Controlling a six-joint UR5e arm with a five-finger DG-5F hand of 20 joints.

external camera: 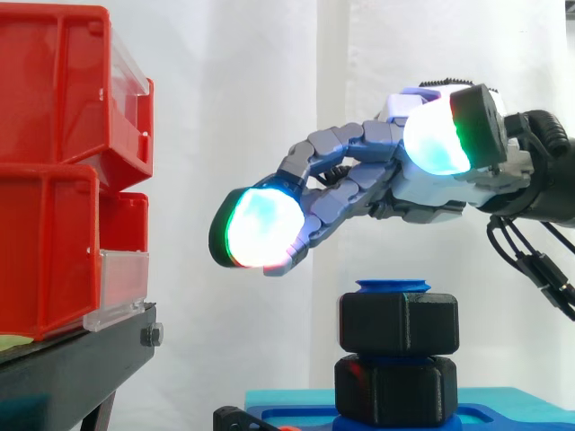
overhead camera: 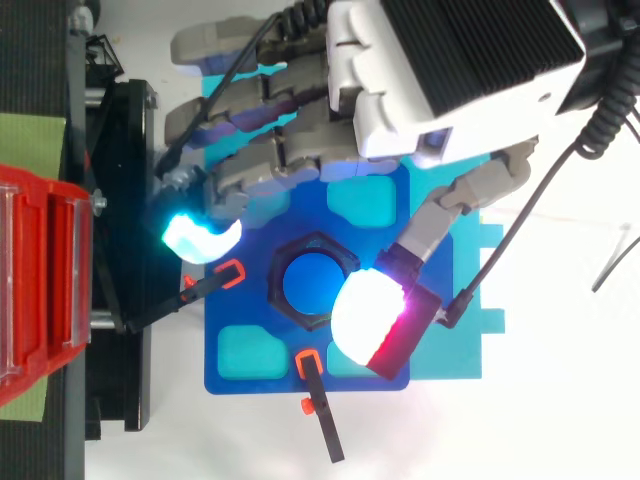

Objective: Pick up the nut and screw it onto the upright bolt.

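- Nut (overhead camera: 315, 243): one, a matte black hexagonal ring sitting round the bolt (overhead camera: 312, 282), just under its smooth, round blue top.
- From the side the nut rests on one lower block (external camera: 395, 389), also black and six-sided.
- Hand (external camera: 429, 190): one, loose and outstretched, grasping nothing, above the nut and clear of it. From above, one glowing pad (overhead camera: 200, 238) lies at the nut's 10 o'clock and another (overhead camera: 362, 315) at 4 o'clock.
- Base (overhead camera: 440, 355): one flat blue plate with rounded cyan insets.
- Clips (overhead camera: 228, 274): two, thin and black with orange tips, at the nut's 6 and 9 o'clock.
- Bins (external camera: 54, 180): two, glossy red plastic, stacked on a black stand (external camera: 81, 359) at 9 o'clock.
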